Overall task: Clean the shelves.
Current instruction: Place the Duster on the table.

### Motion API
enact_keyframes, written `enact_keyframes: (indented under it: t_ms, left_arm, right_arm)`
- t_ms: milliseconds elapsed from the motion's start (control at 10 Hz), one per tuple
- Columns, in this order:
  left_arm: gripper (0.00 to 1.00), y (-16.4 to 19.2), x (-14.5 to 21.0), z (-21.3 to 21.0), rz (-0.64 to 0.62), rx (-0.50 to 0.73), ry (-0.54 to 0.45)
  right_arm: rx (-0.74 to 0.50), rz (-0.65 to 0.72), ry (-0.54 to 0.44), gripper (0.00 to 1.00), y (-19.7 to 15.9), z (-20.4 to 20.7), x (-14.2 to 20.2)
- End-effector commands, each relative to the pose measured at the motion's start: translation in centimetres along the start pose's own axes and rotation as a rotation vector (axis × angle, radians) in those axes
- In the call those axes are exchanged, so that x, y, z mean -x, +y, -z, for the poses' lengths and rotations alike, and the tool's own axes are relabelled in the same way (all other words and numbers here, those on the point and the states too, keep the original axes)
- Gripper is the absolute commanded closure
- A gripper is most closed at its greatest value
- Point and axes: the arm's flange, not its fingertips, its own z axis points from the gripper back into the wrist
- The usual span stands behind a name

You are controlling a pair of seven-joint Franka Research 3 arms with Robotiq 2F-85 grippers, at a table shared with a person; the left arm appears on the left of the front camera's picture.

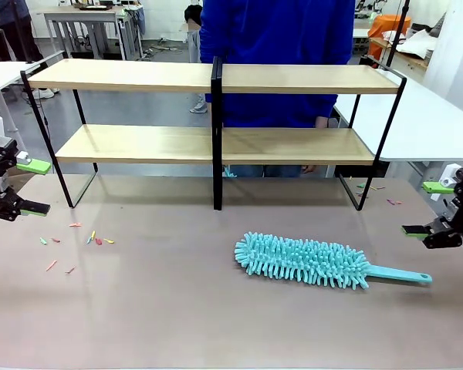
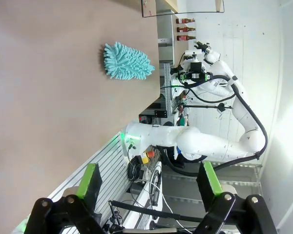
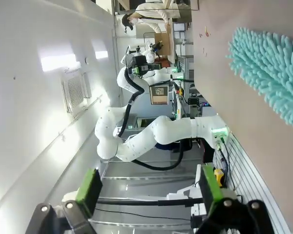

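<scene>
Brownish-grey table (image 1: 177, 324) stretched across the front view, with white tables to either side and a workshop behind. At 12 o'clock on it stood the shelves (image 1: 216, 142), two long light wooden boards in a thin black frame with a central upright, both boards bare. Behind them, at the far edge, stood a person in a blue top (image 1: 278, 54). A turquoise duster (image 1: 305, 260) lay flat on the table at about 4 o'clock from the middle, well apart from the shelves, its fluffy head toward the centre and its thin handle (image 1: 401, 274) pointing to 3 o'clock. Small coloured scraps (image 1: 77, 247) were scattered at 9 o'clock, near the shelves' left leg, and a few more lay at 2 o'clock by the right leg. The left pincer (image 1: 32, 187) hung at the 9 o'clock edge, jaws apart and holding nothing; its wrist view showed green pads (image 2: 90, 178) spread wide with the duster far off on the table. The right pincer (image 1: 426, 208) hung at the 3 o'clock edge, just beyond the handle's tip and not touching it, jaws likewise wide and empty, as its wrist view's pads (image 3: 89, 189) confirmed, with the duster's head at 2 o'clock there.
</scene>
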Motion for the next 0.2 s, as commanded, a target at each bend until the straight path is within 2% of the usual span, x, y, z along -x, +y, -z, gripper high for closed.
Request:
enact_keyframes:
  t_ms: [0, 100]
  left_arm:
    - [0.00, -0.04, 0.00, -0.04, 0.025, 0.015, 0.000]
    - [0.00, -0.04, 0.00, -0.04, 0.025, 0.015, 0.000]
  right_arm:
    - [-0.005, -0.020, 0.004, 0.00, -0.09, -0.08, 0.42]
    - [-0.005, -0.020, 0.004, 0.00, -0.09, -0.08, 0.42]
